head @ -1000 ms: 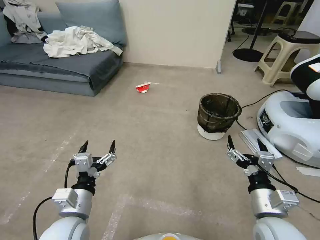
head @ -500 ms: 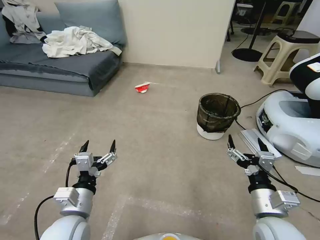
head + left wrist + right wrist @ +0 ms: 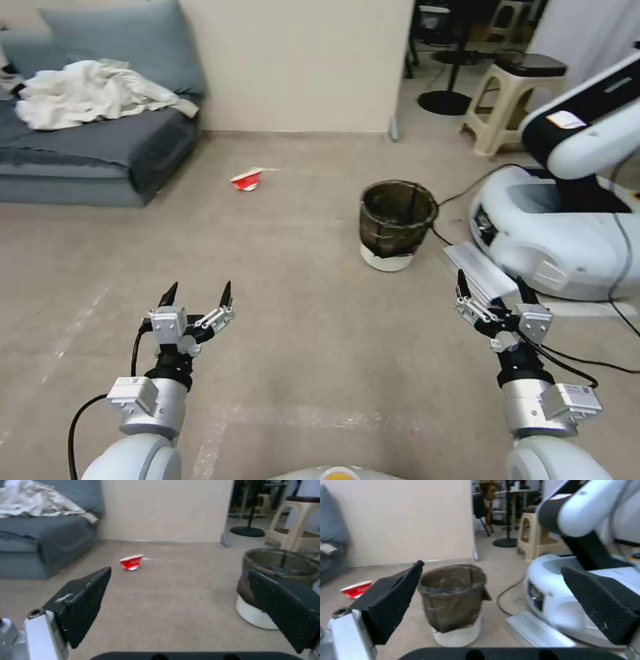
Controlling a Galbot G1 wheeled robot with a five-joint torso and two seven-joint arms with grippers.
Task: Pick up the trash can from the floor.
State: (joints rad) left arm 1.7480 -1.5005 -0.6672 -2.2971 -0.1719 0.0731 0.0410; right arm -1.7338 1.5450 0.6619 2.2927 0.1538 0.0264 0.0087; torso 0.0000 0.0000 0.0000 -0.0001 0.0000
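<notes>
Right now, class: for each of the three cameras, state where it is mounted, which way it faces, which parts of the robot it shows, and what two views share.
Head view: on the head, facing forward and down at the floor; the left tool and right tool are raised, open.
Left wrist view: on the left wrist, facing the red cup between its own fingers.
Right wrist view: on the right wrist, facing the trash can between its own fingers.
Shared: both wrist views show trash can and cup.
</notes>
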